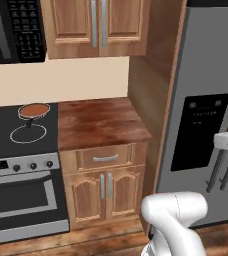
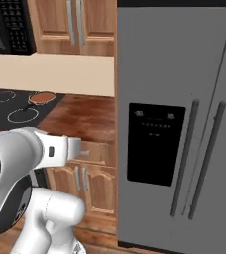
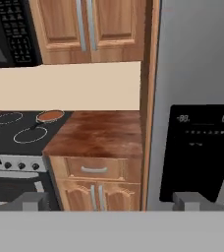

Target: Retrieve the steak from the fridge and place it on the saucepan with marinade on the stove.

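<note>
**Fridge Doors Shut, Steak Yet to Be Fetched**

Before the closed fridge (image 1: pixel 206 110), the robot stands with the errand barely begun. Seen from the left base camera, the saucepan (image 1: pixel 34 111) sits on the far right burner of the stove (image 1: pixel 16 135), its marinade (image 1: pixel 34 108) a reddish-brown disc, with the wooden counter (image 1: pixel 98 122) between stove and fridge.

From the right base camera, both fridge doors are shut and their dark handles (image 2: pixel 206 158) untouched; the saucepan lies far left. The steak cannot be seen, presumably inside behind those doors.

Through the hand camera, the gripper (image 3: pixel 113 202) faces the counter's right end and the fridge's black dispenser panel (image 3: pixel 200 147), fingertips (image 3: pixel 33 201) spread wide and grasping nothing. Judged from this, every step remains: opening the fridge, taking the steak, carrying it left to the pan.
</note>
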